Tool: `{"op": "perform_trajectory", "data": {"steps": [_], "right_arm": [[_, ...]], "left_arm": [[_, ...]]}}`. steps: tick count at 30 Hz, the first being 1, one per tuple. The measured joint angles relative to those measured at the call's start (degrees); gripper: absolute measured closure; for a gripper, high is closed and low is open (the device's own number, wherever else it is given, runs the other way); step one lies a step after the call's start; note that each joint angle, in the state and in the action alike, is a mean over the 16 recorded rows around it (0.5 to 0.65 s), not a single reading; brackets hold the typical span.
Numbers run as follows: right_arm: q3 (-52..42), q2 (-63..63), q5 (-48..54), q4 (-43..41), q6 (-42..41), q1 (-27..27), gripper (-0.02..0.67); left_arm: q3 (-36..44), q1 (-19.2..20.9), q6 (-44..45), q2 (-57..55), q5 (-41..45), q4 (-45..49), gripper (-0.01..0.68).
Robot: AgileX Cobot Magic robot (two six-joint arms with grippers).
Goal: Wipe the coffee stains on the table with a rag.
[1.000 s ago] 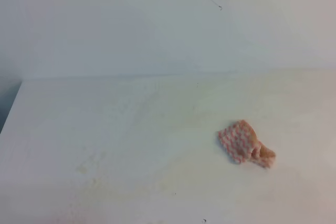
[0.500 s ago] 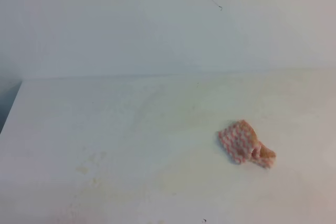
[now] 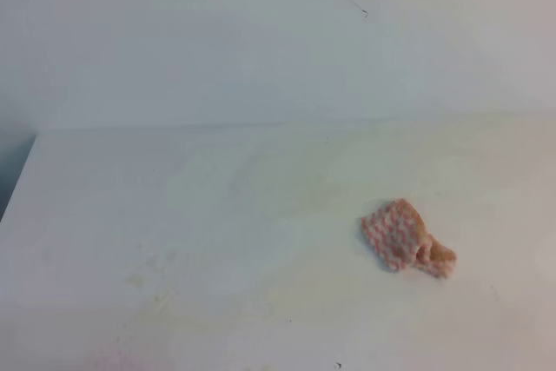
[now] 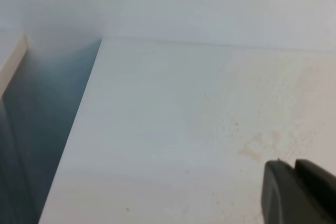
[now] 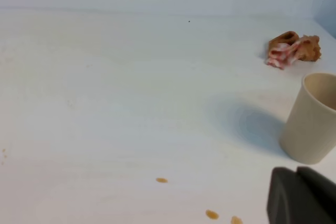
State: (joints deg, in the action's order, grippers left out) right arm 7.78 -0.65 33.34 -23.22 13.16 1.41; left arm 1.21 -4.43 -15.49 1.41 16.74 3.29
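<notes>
The rag (image 3: 405, 235), pink-and-white checked and stained brown at one end, lies crumpled on the white table (image 3: 261, 197) at the right. It also shows far off in the right wrist view (image 5: 292, 50). No orange-brown blotch shows, only faint tan coffee smears (image 3: 139, 280) at the front left, a pale smear (image 4: 257, 145) by the left gripper, and small orange drops (image 5: 211, 214). My left gripper (image 4: 295, 163) is shut and empty just above the table. My right gripper (image 5: 296, 170) is shut and empty. Neither gripper shows in the exterior view.
A beige paper cup (image 5: 313, 119) stands upright on the table just ahead of the right gripper, between it and the rag. The table's left edge (image 4: 79, 124) drops off to a dark gap. A white wall (image 3: 261, 41) stands behind the table.
</notes>
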Motion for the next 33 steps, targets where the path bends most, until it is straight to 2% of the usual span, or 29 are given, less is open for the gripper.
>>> {"op": "perform_trajectory", "data": {"steps": [7, 17, 24, 33], "right_arm": [[-0.1, 0.0, -0.7, 0.1, 0.0, 0.0, 0.651], [-4.5, 0.0, -9.2, 3.2, -2.4, 0.0, 0.651], [-8.3, 0.0, -14.1, 10.9, -10.7, 0.0, 0.651], [-9.3, 0.0, -13.4, 20.3, -22.2, 0.0, 0.651]], "left_arm": [[0.0, 0.0, 0.0, 0.0, 0.0, 0.0, 0.676], [-0.3, 0.0, 0.0, 0.1, 0.0, 0.0, 0.676], [-0.2, 0.0, 0.0, 0.1, 0.0, 0.0, 0.676], [-0.2, 0.0, 0.0, 0.1, 0.0, 0.0, 0.676]]}}
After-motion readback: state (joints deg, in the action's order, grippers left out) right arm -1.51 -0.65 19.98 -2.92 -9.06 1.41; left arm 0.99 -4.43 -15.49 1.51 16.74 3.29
